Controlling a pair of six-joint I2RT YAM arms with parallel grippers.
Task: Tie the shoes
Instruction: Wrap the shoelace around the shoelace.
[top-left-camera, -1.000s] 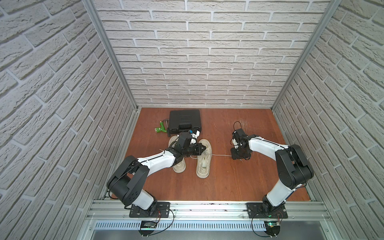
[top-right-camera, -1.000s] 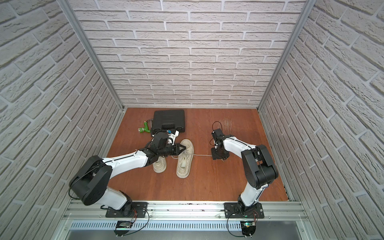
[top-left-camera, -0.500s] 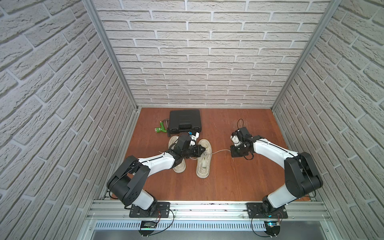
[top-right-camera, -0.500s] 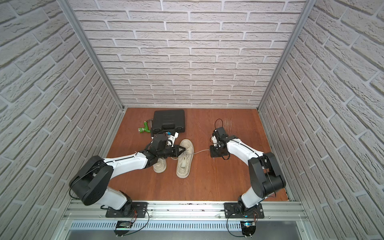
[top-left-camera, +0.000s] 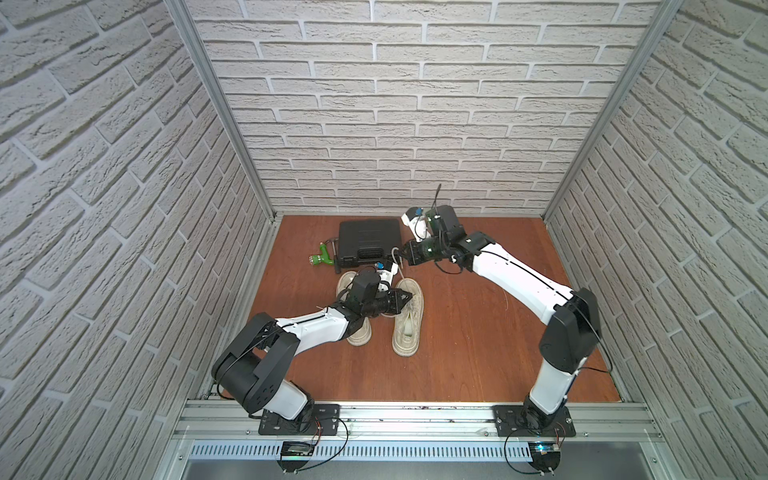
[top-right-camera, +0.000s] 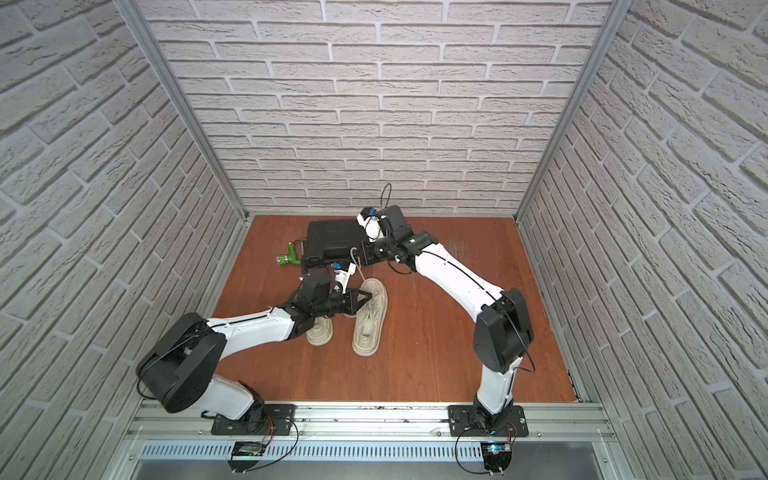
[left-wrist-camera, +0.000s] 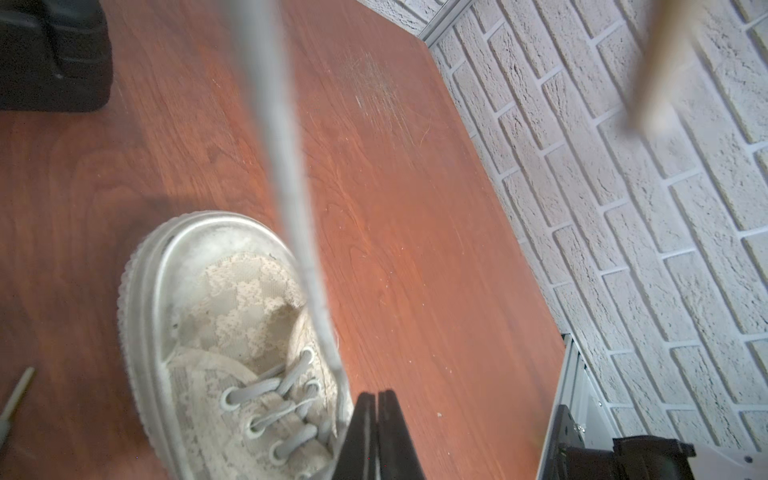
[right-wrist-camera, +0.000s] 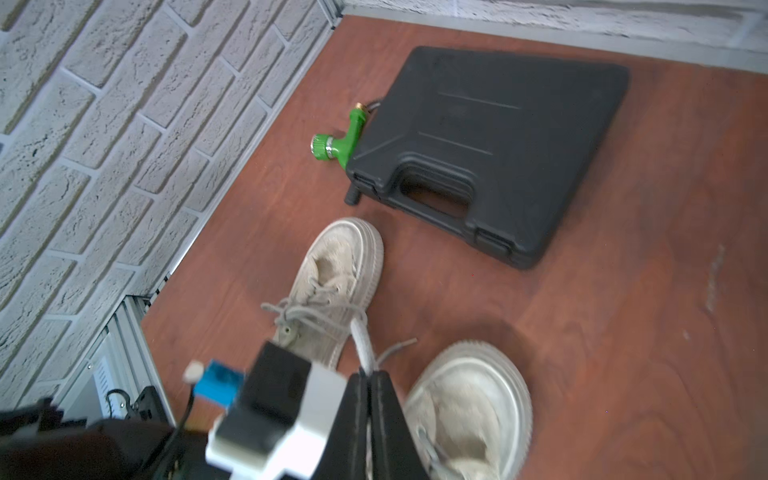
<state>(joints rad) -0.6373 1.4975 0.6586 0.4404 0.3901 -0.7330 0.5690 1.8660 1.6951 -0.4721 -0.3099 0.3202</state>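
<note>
Red-brown wood makes up the counter (top-left-camera: 478, 353), and the shoes (top-left-camera: 408, 328) sit side by side near its middle, toes toward a black case (top-left-camera: 368, 237) with a green hose nozzle (top-left-camera: 322, 260) beside it. The left fingers (left-wrist-camera: 374, 415) are pressed together over the laced front of the right-hand shoe (left-wrist-camera: 232, 316); a lace (left-wrist-camera: 291, 166) runs up past their tip, and I cannot tell whether they pinch it. The right fingers (right-wrist-camera: 370, 399), raised above the toes near the case, are clamped on that cream lace, which rises slack from the shoe. The left-hand shoe (top-left-camera: 358, 334) lies partly under the left arm (top-left-camera: 311, 330).
</note>
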